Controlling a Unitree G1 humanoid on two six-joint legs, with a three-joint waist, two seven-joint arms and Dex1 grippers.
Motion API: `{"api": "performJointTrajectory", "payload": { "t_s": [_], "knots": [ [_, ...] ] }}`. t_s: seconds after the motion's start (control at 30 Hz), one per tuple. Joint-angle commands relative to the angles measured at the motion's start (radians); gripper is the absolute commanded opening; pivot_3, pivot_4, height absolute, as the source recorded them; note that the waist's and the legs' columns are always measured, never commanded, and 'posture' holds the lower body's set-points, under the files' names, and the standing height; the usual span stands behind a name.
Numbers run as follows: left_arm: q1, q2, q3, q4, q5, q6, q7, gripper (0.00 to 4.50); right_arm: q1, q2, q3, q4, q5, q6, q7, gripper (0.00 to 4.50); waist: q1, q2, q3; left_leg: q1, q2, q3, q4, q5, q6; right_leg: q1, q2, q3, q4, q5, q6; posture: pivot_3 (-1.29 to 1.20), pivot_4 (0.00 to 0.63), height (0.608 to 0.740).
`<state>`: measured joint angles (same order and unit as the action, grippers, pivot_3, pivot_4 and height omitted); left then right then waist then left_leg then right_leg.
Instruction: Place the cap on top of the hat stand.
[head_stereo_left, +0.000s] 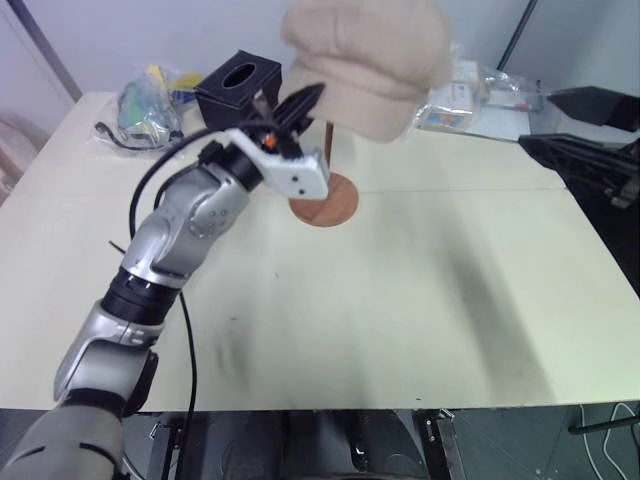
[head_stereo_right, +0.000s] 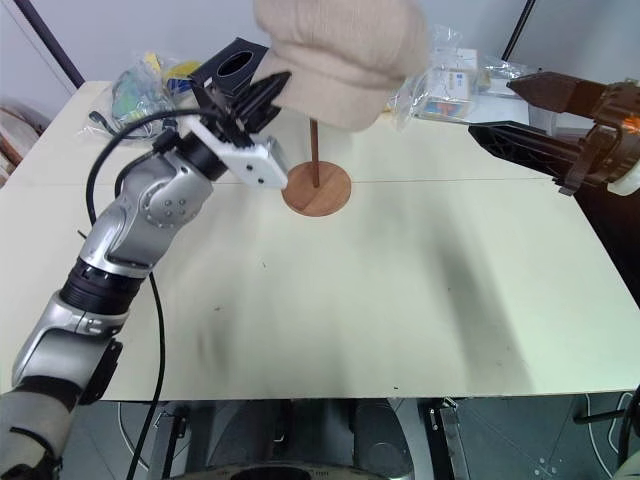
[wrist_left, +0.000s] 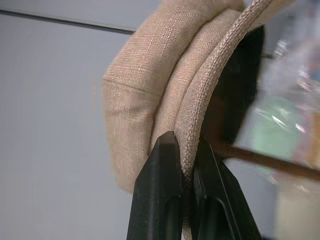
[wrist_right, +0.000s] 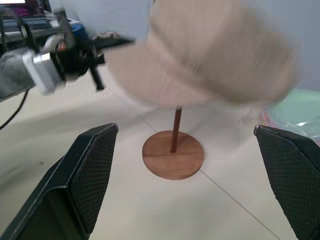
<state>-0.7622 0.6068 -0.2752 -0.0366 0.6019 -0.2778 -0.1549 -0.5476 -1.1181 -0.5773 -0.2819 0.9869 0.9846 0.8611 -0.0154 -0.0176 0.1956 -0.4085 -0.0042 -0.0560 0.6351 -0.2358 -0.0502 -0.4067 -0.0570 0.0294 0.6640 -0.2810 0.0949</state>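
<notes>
— So the left pincer (head_stereo_left: 305, 100) is clamped on the cap (head_stereo_left: 366, 60) at its brim edge?
— Yes, cap hanging above the hat stand (head_stereo_right: 316, 186), hiding the top of its rod. It should centre the crown over the rod before lowering.
— The right pincer (head_stereo_right: 500, 110)?
— Spread wide, empty, well right of the stand.

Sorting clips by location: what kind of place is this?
Probably a lab or workshop test bench: a plain pale table with a hat stand, clutter in plastic bags and a black box along its far edge.
</notes>
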Motion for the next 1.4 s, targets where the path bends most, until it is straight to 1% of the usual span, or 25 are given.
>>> {"api": "performJointTrajectory", "payload": {
  "t_s": [0.03, 0.13, 0.33, 0.37, 0.43, 0.5, 0.6, 0.63, 0.67, 0.73, 0.8, 0.9, 0.97, 1.03, 1.07, 1.13, 1.17, 1.2, 1.27, 1.4],
  "knots": [
    [0.040, 0.019, 0.038, -0.061, 0.050, -0.045, 0.037, 0.03, 0.018, -0.004, -0.046, -0.029, 0.006, -0.019, -0.021, 4.50, 0.004, 0.000, 0.000, 0.000, 0.000, 0.000, 0.000, 0.000, 0.000, 0.000, 0.000, 0.000, 0.000, 0.000, 0.000, 0.00, 0.150, 0.740],
    [0.081, 0.002, 0.014, -0.040, 0.103, -0.054, 0.059, 0.03, 0.050, 0.000, -0.026, -0.033, -0.026, -0.042, -0.027, 4.50, 0.015, 0.000, 0.000, -0.001, 0.000, -0.001, 0.002, 0.000, 0.000, 0.002, -0.001, -0.001, -0.001, 0.000, 0.000, 0.00, 0.150, 0.740],
    [0.111, -0.071, 0.018, -0.015, 0.132, 0.001, 0.050, 0.03, 0.076, -0.004, 0.035, -0.043, -0.081, -0.097, -0.027, 4.50, 0.024, 0.000, 0.000, -0.001, -0.001, -0.001, 0.004, 0.000, 0.001, 0.002, -0.001, -0.001, -0.001, 0.000, 0.000, 0.00, 0.150, 0.740],
    [0.112, -0.082, 0.021, -0.014, 0.127, 0.007, 0.044, 0.72, 0.075, -0.002, 0.048, -0.041, -0.092, -0.105, -0.030, 4.50, 0.025, 0.000, 0.000, -0.001, -0.001, -0.001, 0.004, 0.000, 0.001, 0.002, -0.001, -0.001, -0.001, 0.000, 0.000, 0.00, 0.150, 0.740],
    [0.116, -0.099, 0.028, -0.018, 0.114, 0.020, 0.033, 1.57, 0.075, 0.000, 0.074, -0.040, -0.117, -0.125, -0.036, 4.50, 0.025, 0.000, 0.000, -0.001, -0.001, -0.001, 0.005, -0.001, 0.001, 0.003, -0.001, -0.001, -0.001, 0.000, 0.000, 0.00, 0.150, 0.740],
    [0.124, -0.108, 0.039, -0.031, 0.100, 0.038, 0.017, 2.57, 0.080, 0.004, 0.105, -0.046, -0.150, -0.147, -0.045, 4.50, 0.024, 0.000, 0.000, -0.001, -0.001, -0.001, 0.006, -0.001, 0.001, 0.003, 0.000, -0.001, 0.000, 0.000, 0.000, 0.00, 0.150, 0.740],
    [0.154, -0.102, 0.075, -0.054, 0.034, 0.068, -0.038, 4.12, 0.077, 0.026, 0.166, -0.059, -0.235, -0.196, -0.104, 4.50, 0.020, 0.000, 0.000, -0.001, 0.000, -0.001, 0.006, -0.001, 0.001, 0.003, 0.000, -0.001, 0.000, 0.000, 0.000, 0.00, 0.150, 0.740],
    [0.167, -0.092, 0.087, -0.065, 0.006, 0.069, -0.062, 4.47, 0.076, 0.036, 0.182, -0.062, -0.262, -0.210, -0.127, 4.50, 0.018, 0.000, 0.000, -0.001, 0.000, -0.001, 0.006, -0.001, 0.001, 0.003, 0.000, -0.001, 0.000, 0.000, 0.000, 0.00, 0.150, 0.740],
    [0.175, -0.085, 0.094, -0.073, -0.011, 0.069, -0.078, 4.47, 0.076, 0.044, 0.191, -0.064, -0.279, -0.218, -0.141, 4.50, 0.018, 0.000, 0.000, -0.001, 0.000, -0.001, 0.006, -0.001, 0.001, 0.003, 0.000, -0.001, 0.000, 0.000, 0.000, 0.00, 0.150, 0.740],
    [0.218, -0.065, 0.142, -0.114, -0.124, 0.085, -0.153, 4.47, 0.105, 0.058, 0.221, -0.095, -0.332, -0.252, -0.160, 4.50, 0.019, 0.000, 0.000, -0.001, 0.000, -0.001, 0.006, -0.001, 0.001, 0.002, 0.000, -0.001, 0.000, 0.000, 0.000, 0.00, 0.150, 0.740],
    [0.282, -0.027, 0.211, -0.171, -0.262, 0.107, -0.239, 4.47, 0.150, 0.073, 0.259, -0.149, -0.388, -0.292, -0.177, 4.50, 0.017, 0.000, 0.000, -0.001, 0.001, -0.001, 0.006, -0.001, 0.001, 0.002, 0.000, -0.001, 0.000, 0.000, 0.000, 0.00, 0.150, 0.740],
    [0.374, 0.035, 0.269, -0.254, -0.472, 0.151, -0.400, 4.47, 0.205, 0.091, 0.320, -0.210, -0.479, -0.354, -0.199, 4.50, 0.016, 0.000, 0.000, -0.001, 0.001, -0.001, 0.006, -0.001, 0.001, 0.002, 0.000, -0.001, 0.000, 0.000, 0.000, 0.00, 0.150, 0.740],
    [0.412, 0.074, 0.339, -0.299, -0.650, 0.287, -0.506, 4.47, 0.231, 0.103, 0.385, -0.250, -0.564, -0.411, -0.223, 4.50, 0.012, 0.000, 0.000, -0.001, 0.001, -0.001, 0.007, -0.001, 0.001, 0.003, 0.000, -0.001, 0.000, 0.000, 0.000, 0.00, 0.150, 0.740],
    [0.428, 0.147, 0.420, -0.327, -0.876, 0.523, -0.639, 4.47, 0.233, 0.134, 0.447, -0.281, -0.635, -0.448, -0.261, 4.50, 0.008, 0.000, 0.000, -0.001, 0.001, -0.002, 0.008, -0.001, 0.001, 0.003, 0.000, -0.002, 0.000, 0.000, 0.000, 0.00, 0.150, 0.740],
    [0.429, 0.196, 0.469, -0.334, -1.002, 0.637, -0.707, 4.47, 0.226, 0.168, 0.474, -0.297, -0.656, -0.453, -0.290, 4.50, 0.003, 0.000, 0.000, -0.001, 0.002, -0.003, 0.009, -0.001, 0.001, 0.004, 0.001, -0.003, 0.000, 0.000, 0.000, 0.00, 0.150, 0.740],
    [0.406, 0.284, 0.563, -0.328, -1.235, 0.866, -0.790, 4.47, 0.211, 0.235, 0.523, -0.325, -0.704, -0.459, -0.350, 4.50, -0.003, 0.000, 0.001, -0.001, 0.002, -0.004, 0.009, -0.001, 0.001, 0.004, 0.002, -0.003, 0.000, 0.000, 0.000, 0.00, 0.150, 0.740],
    [0.381, 0.328, 0.616, -0.302, -1.350, 0.952, -0.842, 4.47, 0.203, 0.269, 0.566, -0.339, -0.754, -0.472, -0.385, 4.50, -0.005, 0.000, 0.001, -0.001, 0.003, -0.004, 0.009, -0.001, 0.001, 0.004, 0.002, -0.003, 0.000, 0.000, 0.000, 0.00, 0.150, 0.740],
    [0.354, 0.370, 0.653, -0.270, -1.438, 1.028, -0.887, 4.47, 0.195, 0.303, 0.605, -0.348, -0.795, -0.478, -0.415, 4.50, -0.006, -0.001, 0.001, -0.001, 0.003, -0.004, 0.009, -0.001, 0.001, 0.004, 0.003, -0.003, 0.000, 0.000, 0.000, 0.00, 0.150, 0.740],
    [0.312, 0.430, 0.688, -0.216, -1.537, 1.116, -0.954, 4.47, 0.183, 0.356, 0.672, -0.350, -0.879, -0.500, -0.461, 4.50, -0.006, 0.000, 0.001, -0.001, 0.003, -0.004, 0.009, -0.001, 0.001, 0.004, 0.004, -0.003, 0.000, 0.000, 0.000, 0.00, 0.150, 0.740],
    [0.253, 0.481, 0.660, -0.144, -1.537, 1.147, -0.991, 4.47, 0.128, 0.438, 0.842, -0.236, -1.126, -0.621, -0.547, 4.50, -0.005, 0.000, 0.001, -0.001, 0.002, -0.004, 0.009, -0.001, 0.001, 0.004, 0.004, -0.003, 0.000, 0.000, 0.000, 0.00, 0.150, 0.740]
  ]
}}
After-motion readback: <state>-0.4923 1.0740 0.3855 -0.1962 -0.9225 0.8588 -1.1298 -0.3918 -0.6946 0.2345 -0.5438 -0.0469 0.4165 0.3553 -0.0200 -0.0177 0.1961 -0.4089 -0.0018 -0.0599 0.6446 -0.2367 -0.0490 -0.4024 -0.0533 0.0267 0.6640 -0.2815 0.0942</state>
